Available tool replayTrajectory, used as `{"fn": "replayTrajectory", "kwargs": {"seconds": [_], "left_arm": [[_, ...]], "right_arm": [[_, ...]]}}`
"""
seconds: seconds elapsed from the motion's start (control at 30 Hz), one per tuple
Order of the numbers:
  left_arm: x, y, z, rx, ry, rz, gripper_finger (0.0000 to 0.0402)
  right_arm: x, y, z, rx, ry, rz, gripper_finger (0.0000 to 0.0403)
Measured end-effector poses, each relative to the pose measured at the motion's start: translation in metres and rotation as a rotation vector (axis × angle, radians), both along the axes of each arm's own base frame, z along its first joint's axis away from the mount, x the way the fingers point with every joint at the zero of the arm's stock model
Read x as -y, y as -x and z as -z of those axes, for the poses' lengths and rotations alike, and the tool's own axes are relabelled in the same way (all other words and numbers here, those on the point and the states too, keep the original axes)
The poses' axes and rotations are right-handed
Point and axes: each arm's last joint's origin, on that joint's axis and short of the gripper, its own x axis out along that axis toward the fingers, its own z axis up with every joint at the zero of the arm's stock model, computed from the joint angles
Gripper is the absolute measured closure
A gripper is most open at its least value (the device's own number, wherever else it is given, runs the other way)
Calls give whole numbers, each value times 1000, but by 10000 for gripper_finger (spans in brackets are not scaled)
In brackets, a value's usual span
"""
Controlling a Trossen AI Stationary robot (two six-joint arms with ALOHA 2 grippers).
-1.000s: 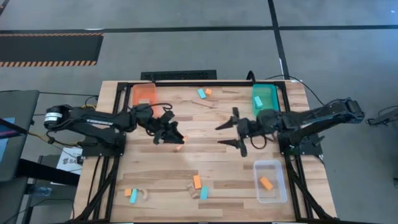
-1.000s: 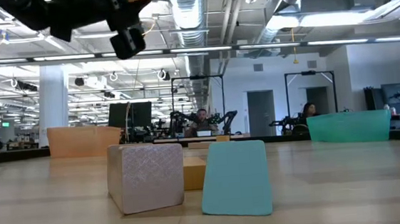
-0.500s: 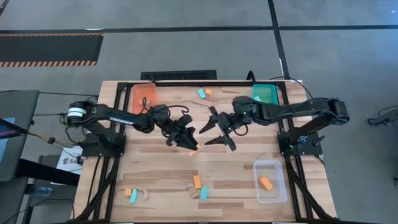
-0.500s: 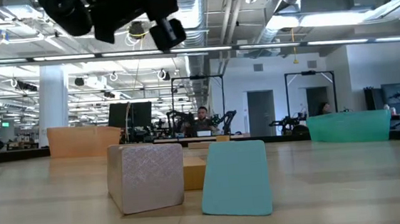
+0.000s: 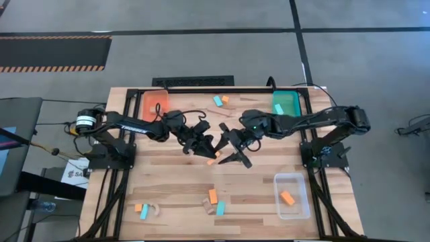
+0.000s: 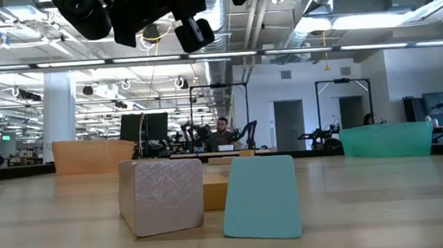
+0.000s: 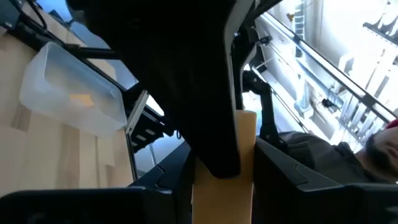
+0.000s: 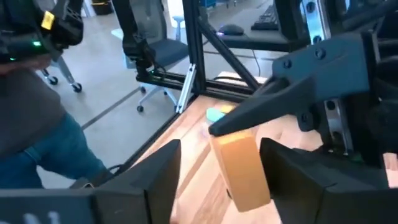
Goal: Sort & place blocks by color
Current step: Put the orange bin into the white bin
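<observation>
Orange block (image 5: pixel 213 196) beside light-blue block (image 5: pixel 220 208); orange tray (image 5: pixel 156 103), teal tray (image 5: pixel 285 103).

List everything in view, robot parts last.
orange tray: one, far left corner
teal tray: one, far right corner, holds one light blue block
clear tray: one, near right, holds one orange block
far-edge blocks: two, light blue and orange, centre
near-centre blocks: three, orange, light blue, pale wood
near-left blocks: three, orange, light blue, pale wood
held block: one, orange-tan, above table centre
people: one beyond the table, one close by at its near side
left gripper: shut on held block
right gripper: fingers open either side of it
</observation>
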Motion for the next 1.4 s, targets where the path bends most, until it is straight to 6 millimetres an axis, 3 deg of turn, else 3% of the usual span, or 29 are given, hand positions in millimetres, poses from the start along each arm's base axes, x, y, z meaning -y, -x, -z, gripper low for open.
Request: {"fn": "replayTrajectory", "kwargs": {"seconds": [0.13, 0.37, 0.5, 0.63, 0.83, 1.0, 1.17, 1.4], "left_arm": [[0, 0, 0, -11, 6, 0, 289], [0, 0, 1, -36, 32, 2, 262], [-7, 1, 2, -15, -13, 36, 235], [-18, 7, 2, -43, -22, 128, 222], [-35, 23, 6, -146, -140, 47, 230], [-37, 48, 20, -376, -408, -130, 248], [-35, 66, 24, -528, -639, -242, 261], [-34, 69, 22, -514, -693, -245, 264]], "right_arm": [[0, 0, 1, 10, 33, 0, 213], [1, 0, 2, 22, 72, -2, 350], [1, 5, 1, -52, 4, 9, 351], [-2, 25, -2, -250, -102, 42, 351], [-26, 75, -5, -647, -225, 131, 348], [-54, 115, 2, -1031, -320, 268, 347], [-78, 142, 22, -1310, -324, 437, 346], [-99, 166, 58, -1518, -325, 585, 345]]}}
